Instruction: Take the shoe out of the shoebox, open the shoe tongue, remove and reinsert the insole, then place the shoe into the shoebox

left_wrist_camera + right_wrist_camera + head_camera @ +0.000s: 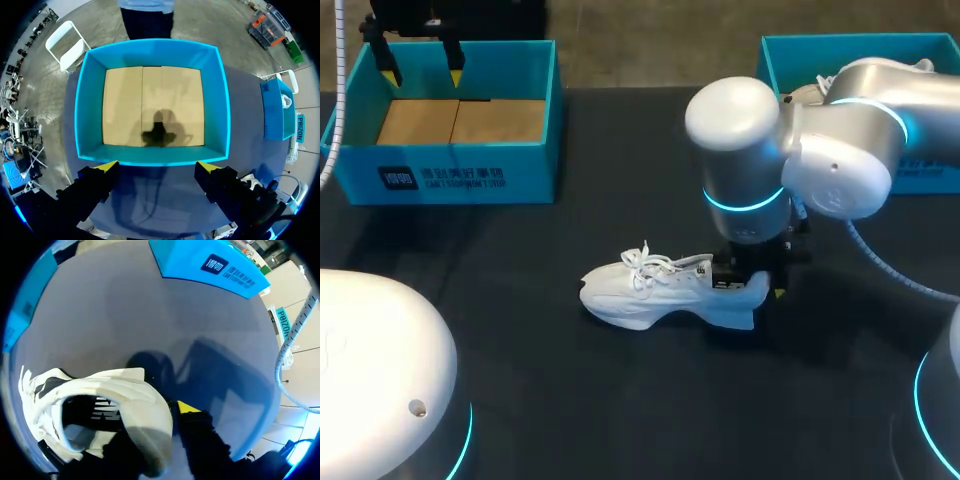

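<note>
Head view: the shoe (660,295) is out of the shoebox (450,165) and lies on the table (570,400). My right pincer (757,283) pinches its heel, one yellow tip outside the collar and the other finger apparently inside. My left pincer (157,167) hangs open and empty above the shoebox. I judge the take-out done. Tongue, insole and return remain.

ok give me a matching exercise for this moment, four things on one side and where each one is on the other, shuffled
1 white lace-up sneaker
2 open teal cardboard shoebox
3 left claw
4 right claw

a at the sneaker's heel
b empty, at the black table's far left
c upright, mid-table
d open, above the shoebox

Pairs: 1-c, 2-b, 3-d, 4-a
</note>
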`<state>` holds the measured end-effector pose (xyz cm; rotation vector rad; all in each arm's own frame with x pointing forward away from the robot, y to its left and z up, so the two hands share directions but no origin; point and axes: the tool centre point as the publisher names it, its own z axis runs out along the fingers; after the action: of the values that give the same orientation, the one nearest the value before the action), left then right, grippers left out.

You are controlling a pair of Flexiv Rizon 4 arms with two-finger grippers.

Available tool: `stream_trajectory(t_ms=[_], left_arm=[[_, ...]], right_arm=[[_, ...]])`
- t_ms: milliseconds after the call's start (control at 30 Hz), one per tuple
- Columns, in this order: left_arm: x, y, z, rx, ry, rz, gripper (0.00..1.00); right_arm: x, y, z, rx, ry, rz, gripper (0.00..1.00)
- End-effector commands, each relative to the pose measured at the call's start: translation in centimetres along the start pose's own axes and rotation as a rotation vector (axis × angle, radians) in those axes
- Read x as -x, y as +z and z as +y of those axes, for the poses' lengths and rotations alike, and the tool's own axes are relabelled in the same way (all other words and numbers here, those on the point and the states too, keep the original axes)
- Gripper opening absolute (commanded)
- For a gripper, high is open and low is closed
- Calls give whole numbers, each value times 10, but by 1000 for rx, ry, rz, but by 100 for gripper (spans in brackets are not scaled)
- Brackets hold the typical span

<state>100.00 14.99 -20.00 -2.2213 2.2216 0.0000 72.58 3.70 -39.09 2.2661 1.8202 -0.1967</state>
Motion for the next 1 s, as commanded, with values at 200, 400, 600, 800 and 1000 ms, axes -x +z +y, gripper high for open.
stream_trajectory(t_ms=[200,400,600,800,1000], left_arm=[[0,0,0,0,0,0,100],[0,0,0,0,0,0,100],[0,0,0,0,0,0,100],[0,0,0,0,0,0,100],[0,0,0,0,0,0,100]], right_arm=[[8,-35,-2,16,-12,15,100],[19,-65,7,55,-108,40,100],[24,-94,22,155,-444,231,100],[29,-112,36,271,-831,465,100],[29,-112,36,271,-831,465,100]])
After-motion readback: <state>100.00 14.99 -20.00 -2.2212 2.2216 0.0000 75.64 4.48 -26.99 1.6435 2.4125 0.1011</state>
